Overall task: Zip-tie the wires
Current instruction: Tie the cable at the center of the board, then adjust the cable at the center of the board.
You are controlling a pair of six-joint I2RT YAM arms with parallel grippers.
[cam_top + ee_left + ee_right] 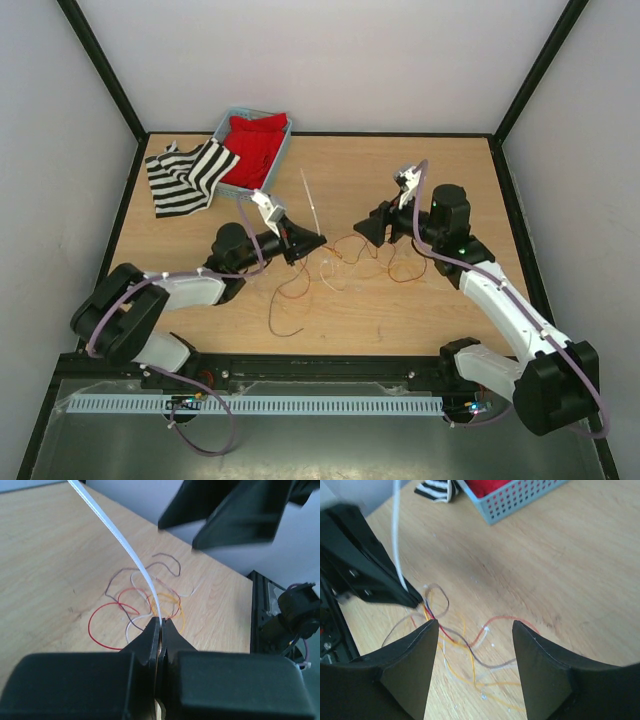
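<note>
Between left gripper jaws: clenching white strip; beneath right gripper jaws: spreading wide, hovering above looping wires

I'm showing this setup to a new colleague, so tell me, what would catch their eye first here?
The left gripper pinches a thin whitish plastic strip over a loose tangle of thin red, orange and brown wires in the centre. The right gripper faces it, open. At the far left, a blue plastic basket holds bright red cloth, beside a black-and-white striped cloth.
</note>
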